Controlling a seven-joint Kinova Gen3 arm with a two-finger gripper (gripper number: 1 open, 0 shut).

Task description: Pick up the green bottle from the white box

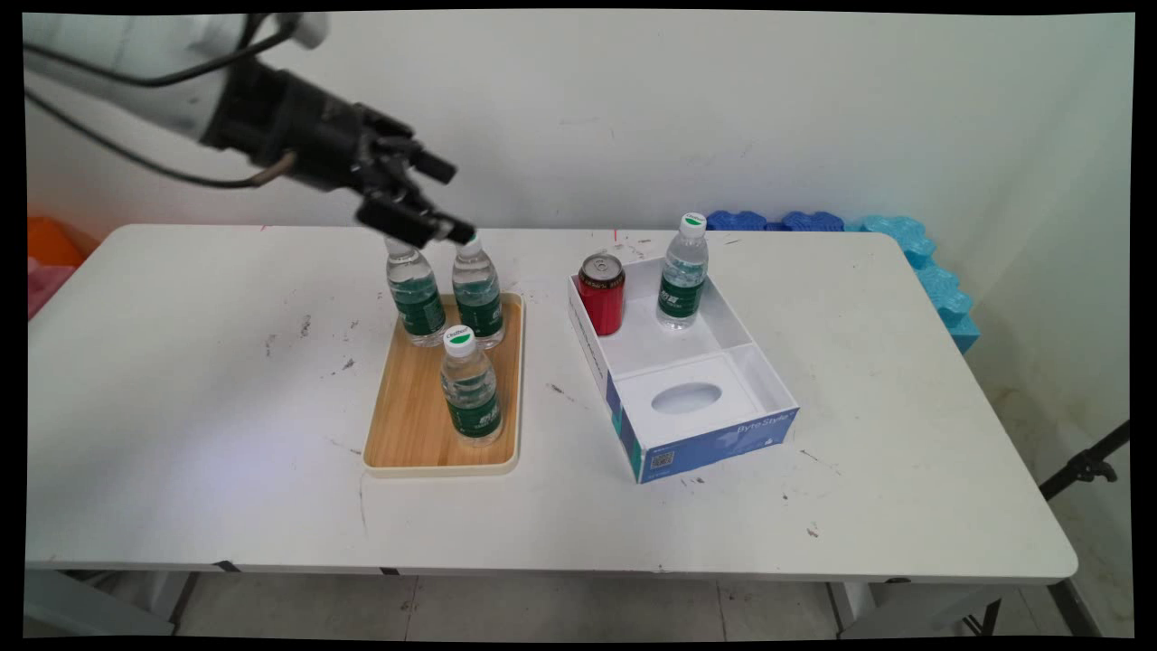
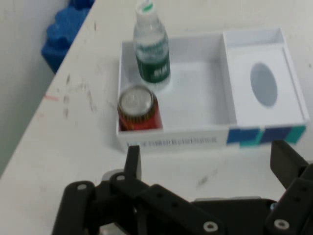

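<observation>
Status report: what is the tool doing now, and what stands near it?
Black two-finger tool open, empty. Above two green-labelled plastic water bottles on wooden tray. Third bottle nearer.

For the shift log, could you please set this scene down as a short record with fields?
pincer: open, holding nothing, raised over the tray's two far bottles
tray: wooden, three water bottles upright on it
box: open, white and blue, right of the tray
in box: red can and one water bottle, both upright at its far end
table: white, scuffed

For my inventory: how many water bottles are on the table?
4: three on the wooden tray at and; one in the white box at. None seems hidden.
</observation>
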